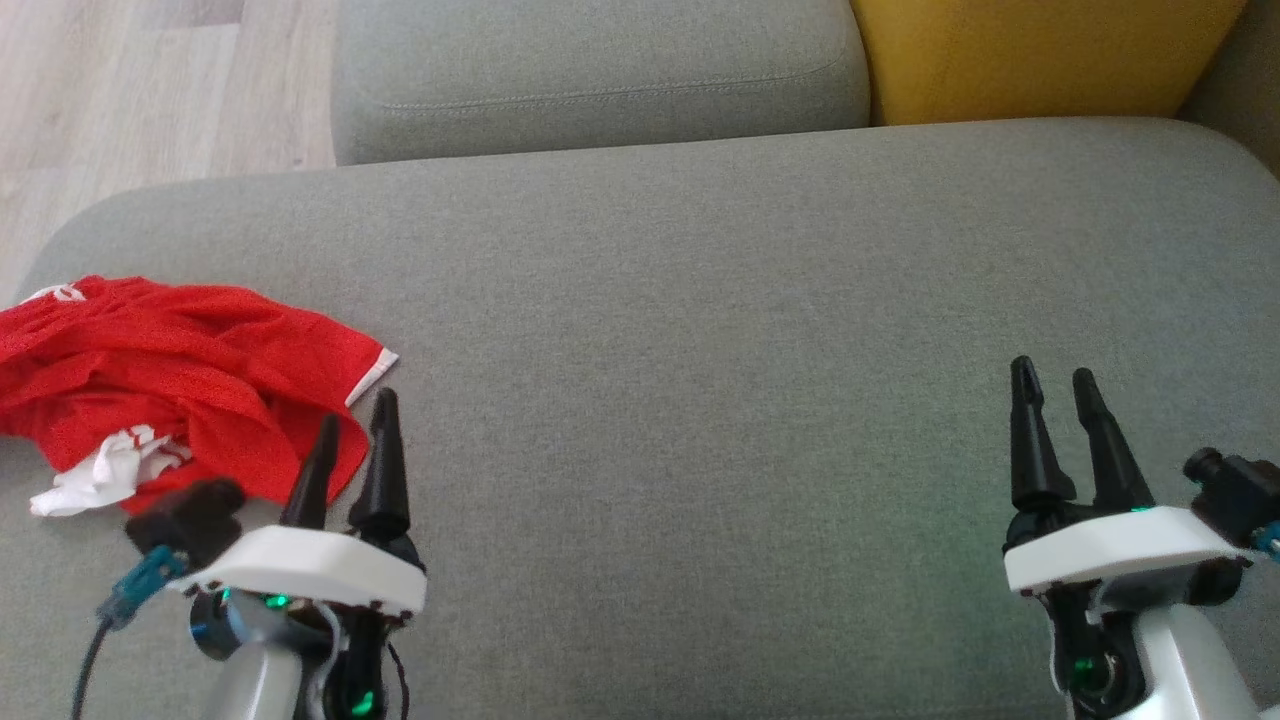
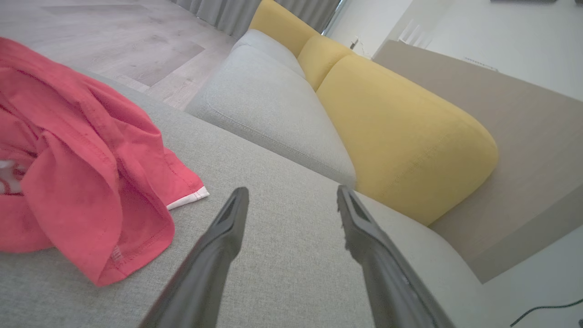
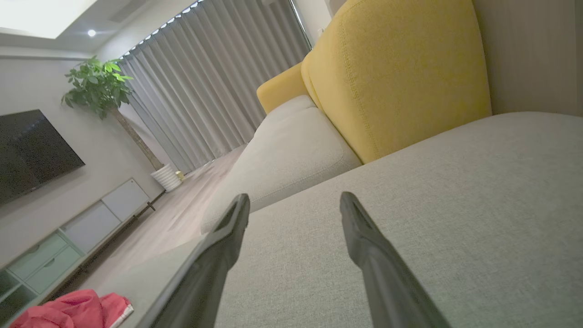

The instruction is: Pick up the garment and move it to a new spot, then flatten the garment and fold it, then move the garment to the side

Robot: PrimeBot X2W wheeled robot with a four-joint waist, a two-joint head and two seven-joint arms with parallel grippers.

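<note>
Grey sofa seat (image 1: pixel 700 300) took up most of the head view, wide and flat, bare across its middle and right side. Behind its far edge sat a second grey cushion (image 1: pixel 600 70), and next to that, at the far right, a yellow back cushion (image 1: pixel 1030 50). Pale wood floor (image 1: pixel 150 80) showed past the far left corner. Red garment (image 1: pixel 170 370) lay crumpled in a heap at the seat's left edge, toward the near side, not spread out; a white-trimmed hem (image 1: pixel 372 372) stuck out on its right side and a bunched white patch (image 1: pixel 100 480) showed at its near end. Left claw (image 1: pixel 357 412) was low over the seat near the near-left corner, just beside the garment's right hem, tips pointing toward the far edge. Its fingers stood apart with nothing between them: the left wrist view showed bare grey fabric in the gap and the garment (image 2: pixel 77 173) off to one side. Contact with the cloth couldn't be told from the head view. Right claw (image 1: pixel 1052 372) was at the near right corner, well apart from the garment, fingers also spread and empty, bare seat between them in the right wrist view. That view also caught grey curtains (image 3: pixel 205 82), a potted plant (image 3: pixel 98 84) and a dark TV (image 3: pixel 32 150).
</note>
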